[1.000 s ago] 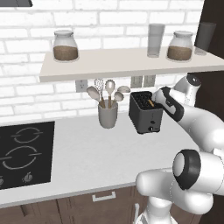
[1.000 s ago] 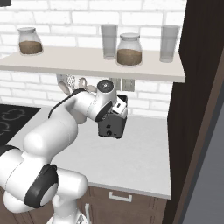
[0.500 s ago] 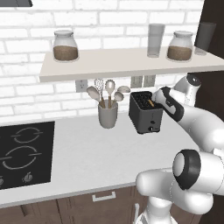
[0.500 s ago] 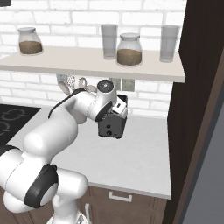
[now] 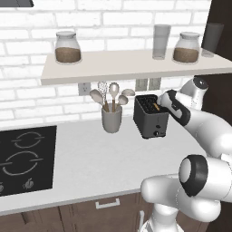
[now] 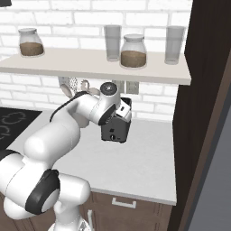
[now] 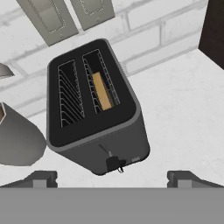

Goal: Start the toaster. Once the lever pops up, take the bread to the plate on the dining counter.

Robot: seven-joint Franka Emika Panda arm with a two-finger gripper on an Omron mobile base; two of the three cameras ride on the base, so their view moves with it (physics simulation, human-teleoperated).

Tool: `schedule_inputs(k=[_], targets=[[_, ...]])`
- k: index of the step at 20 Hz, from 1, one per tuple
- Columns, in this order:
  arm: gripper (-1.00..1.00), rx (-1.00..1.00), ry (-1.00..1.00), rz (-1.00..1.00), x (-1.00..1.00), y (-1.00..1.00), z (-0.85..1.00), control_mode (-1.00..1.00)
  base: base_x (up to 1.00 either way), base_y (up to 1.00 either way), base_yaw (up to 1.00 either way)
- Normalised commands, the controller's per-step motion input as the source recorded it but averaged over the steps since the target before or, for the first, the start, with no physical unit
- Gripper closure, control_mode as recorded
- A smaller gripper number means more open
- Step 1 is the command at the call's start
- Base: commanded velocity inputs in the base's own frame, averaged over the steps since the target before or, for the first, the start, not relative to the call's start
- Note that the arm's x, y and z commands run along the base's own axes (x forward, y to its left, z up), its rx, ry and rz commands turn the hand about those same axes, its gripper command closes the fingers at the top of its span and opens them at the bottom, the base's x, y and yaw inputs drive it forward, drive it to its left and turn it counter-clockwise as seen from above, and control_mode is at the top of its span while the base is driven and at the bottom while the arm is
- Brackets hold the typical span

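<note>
A dark boxy toaster [image 5: 151, 118] [image 6: 115, 129] [image 7: 94, 109] stands on the grey-white counter by the brick wall. A tan slice of bread [image 7: 101, 91] [image 5: 155, 107] sits deep in one of its two top slots. The lever knob [image 7: 113, 164] is at the low end of its slit on the toaster's near face. My gripper [image 7: 112, 178] [image 5: 165, 102] [image 6: 124, 109] hovers open just above the toaster's right end, looking down on it, with nothing between its fingers. The plate and the dining counter are out of view.
A grey utensil cup [image 5: 111, 120] [image 7: 17, 138] stands just left of the toaster. A shelf [image 5: 131, 64] with jars and glasses hangs low above. A black cooktop [image 5: 25, 154] lies far left. A tall dark cabinet side [image 6: 203, 113] bounds the counter's right.
</note>
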Motion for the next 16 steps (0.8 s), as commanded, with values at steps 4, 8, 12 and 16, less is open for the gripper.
schedule_inputs(k=[4, 8, 12, 16], targets=[[-1.00, 0.00, 0.00, 0.00, 0.00, 0.00, 0.00, -1.00, 0.00, 0.00, 0.00], [-1.00, 0.00, 0.00, 0.00, 0.00, 0.00, 0.00, -1.00, 0.00, 0.00, 0.00], [-1.00, 0.00, 0.00, 0.00, 0.00, 0.00, 0.00, -1.00, 0.00, 0.00, 0.00], [-1.00, 0.00, 0.00, 0.00, 0.00, 0.00, 0.00, -1.00, 0.00, 0.00, 0.00]])
